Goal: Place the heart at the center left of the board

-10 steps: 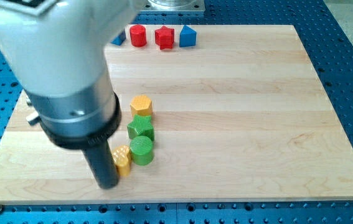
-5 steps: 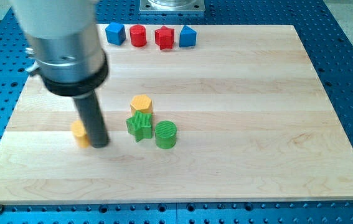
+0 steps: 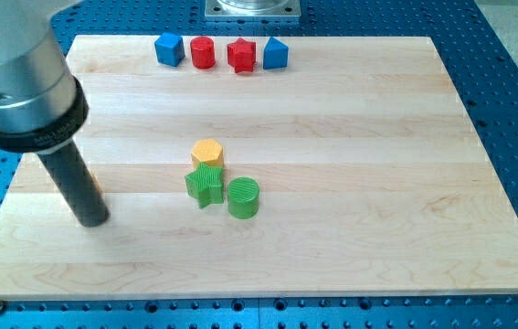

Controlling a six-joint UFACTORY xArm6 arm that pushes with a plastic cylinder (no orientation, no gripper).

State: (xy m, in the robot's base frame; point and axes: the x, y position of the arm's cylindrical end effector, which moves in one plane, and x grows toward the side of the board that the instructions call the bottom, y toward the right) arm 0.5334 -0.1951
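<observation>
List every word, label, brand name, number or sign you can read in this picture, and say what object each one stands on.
None: no readable text shows anywhere.
The pale wooden board is unmarked.
The blue perforated metal table carries only holes.
The coloured plastic blocks, such as the green cylinder and red cylinder, bear ridges, not letters.
My tip is plain dark.

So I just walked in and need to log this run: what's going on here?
The arm's rod is pushing a small orange block toward the left side of the wooden board. My tip sits near the board's left edge, about mid-height, and the block is almost hidden behind the rod, only a sliver showing. A yellow block, a green star and a green cylinder sit clustered mid-board. Two blue and two red blocks line the top edge.
</observation>
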